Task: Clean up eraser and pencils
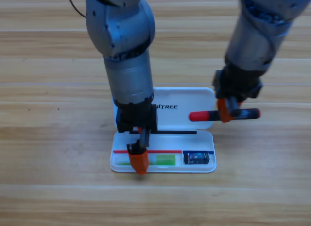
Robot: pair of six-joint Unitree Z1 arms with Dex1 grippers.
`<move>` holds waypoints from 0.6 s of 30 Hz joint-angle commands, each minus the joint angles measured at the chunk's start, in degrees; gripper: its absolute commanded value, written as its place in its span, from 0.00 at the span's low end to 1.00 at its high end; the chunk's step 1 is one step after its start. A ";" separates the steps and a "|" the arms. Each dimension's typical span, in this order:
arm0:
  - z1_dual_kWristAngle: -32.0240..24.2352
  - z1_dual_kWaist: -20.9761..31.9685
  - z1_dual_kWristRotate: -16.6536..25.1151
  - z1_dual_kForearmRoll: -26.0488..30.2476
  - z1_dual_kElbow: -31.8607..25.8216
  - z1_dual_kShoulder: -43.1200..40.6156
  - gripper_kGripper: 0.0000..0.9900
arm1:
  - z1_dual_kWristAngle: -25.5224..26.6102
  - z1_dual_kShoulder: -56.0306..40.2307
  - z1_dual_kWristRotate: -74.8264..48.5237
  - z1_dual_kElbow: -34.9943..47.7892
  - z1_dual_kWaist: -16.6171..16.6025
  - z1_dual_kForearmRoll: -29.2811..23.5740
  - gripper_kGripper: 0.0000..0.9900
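Eraser (197, 158) sits in the right end compartment of the white case's (194, 97) lower tray, off to the right of the left gripper (138, 159) and well apart from it; its wrapper shows a bluish shine, but any print on it is too small to read. Green pencil (164, 160) lies flat along the tray's front edge, directly under the left gripper, whose orange jaw covers the middle of it so that only a short stretch shows on either side. The pale strip to the left of the jaw is hard to make out. That gripper's jaws are parted.

The marker (201, 115), black with a red cap, is clamped crosswise in the right gripper (226, 111); the red cap sticks out to that gripper's left, over the open lid's right end, and the black tail sticks out to its right. The gripper's orange jaw covers the marker's middle, so no lettering on the barrel can be read.

On the lid, the printed word is partly hidden behind the left arm; only the letters "TREE" show. The case rests on a wooden table (48, 138) with long horizontal planks. Both arms are cut off by the top edge.
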 commanded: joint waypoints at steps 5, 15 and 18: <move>-0.02 12.89 5.79 5.32 4.89 -18.83 1.00 | -1.27 10.58 2.01 -7.71 5.28 2.19 0.00; -1.07 26.43 12.12 4.80 12.19 -28.15 1.00 | -1.62 16.82 3.33 -16.14 8.18 3.42 0.00; -1.69 26.51 12.12 4.44 13.50 -28.41 1.00 | -1.71 17.70 3.51 -17.46 8.62 3.42 0.00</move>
